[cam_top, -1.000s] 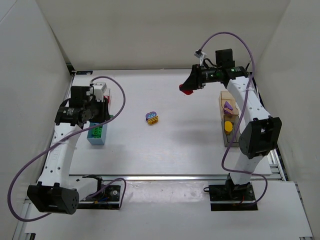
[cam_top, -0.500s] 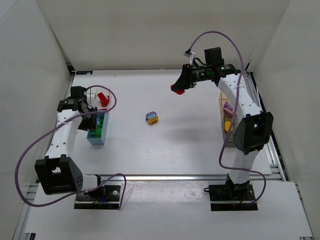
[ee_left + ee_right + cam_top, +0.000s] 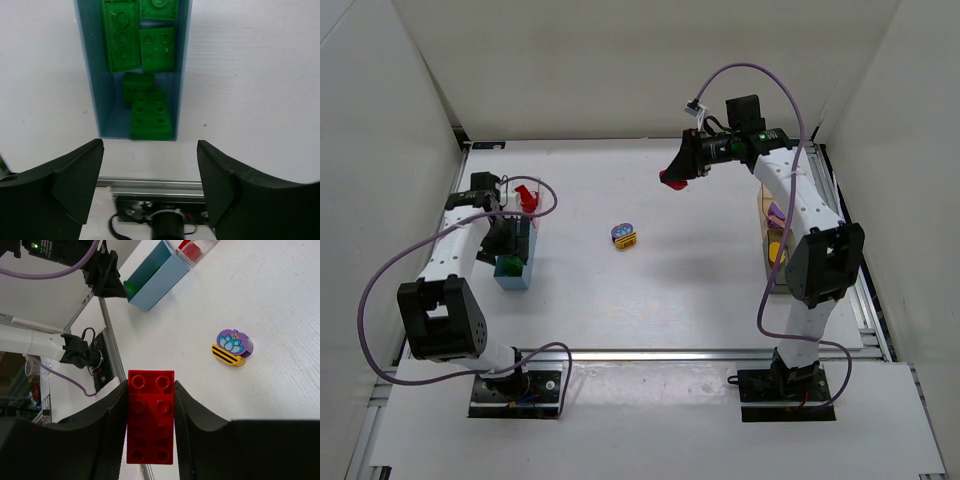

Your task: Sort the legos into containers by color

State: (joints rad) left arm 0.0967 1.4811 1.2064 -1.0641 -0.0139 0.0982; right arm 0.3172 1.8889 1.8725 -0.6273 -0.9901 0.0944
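Observation:
My left gripper [image 3: 506, 246] hangs open and empty above the near end of the light blue container [image 3: 98, 107]. That container [image 3: 514, 270] holds several green legos [image 3: 148, 111]. My right gripper [image 3: 672, 178] is shut on a red lego [image 3: 151, 422], held high over the far middle of the table. A purple and yellow lego stack [image 3: 624, 235] lies alone mid-table and shows in the right wrist view too [image 3: 232, 348]. The clear container [image 3: 527, 197] behind the blue one holds red legos. At the right stand the tan container [image 3: 767, 203] with a purple lego and the dark container [image 3: 778, 270] with a yellow one.
White walls close in the table on three sides. A metal rail [image 3: 670, 353] runs along the near edge, with both arm bases in front of it. Purple cables loop off both arms. The right arm's links stand over the tan and dark containers.
My left gripper has opened over the light blue container, and its arm has folded back toward the left wall. The right gripper has carried the red lego a little leftward.

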